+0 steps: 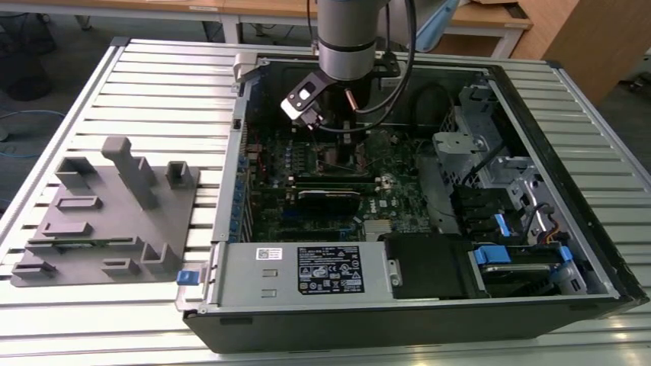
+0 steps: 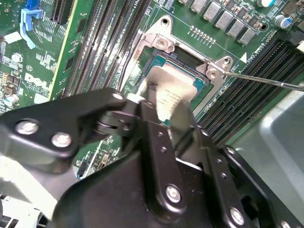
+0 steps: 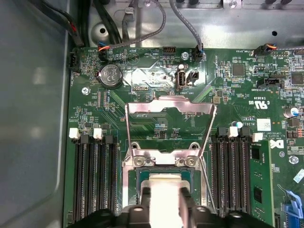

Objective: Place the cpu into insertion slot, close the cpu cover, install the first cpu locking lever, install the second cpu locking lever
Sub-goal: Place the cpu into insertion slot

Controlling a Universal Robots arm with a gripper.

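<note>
While the gripper (image 3: 165, 202) closes in on the cpu (image 2: 175, 95) at two opposite edges, the chip lies in the slot (image 2: 184, 67), with the cover (image 3: 142, 107) swung open beside the slot. It looks light, stiff and fragile underneath, so the edges seem the only safe hold.

Camera setup: one high exterior view, two close wrist views.
The exterior view looks down from well above the insertion slot (image 2: 179, 61); both wrist views share it, close over it.

Slatted metal table (image 1: 81, 84), wooden desks (image 1: 489, 17) behind, grey floor (image 1: 102, 27)
</note>
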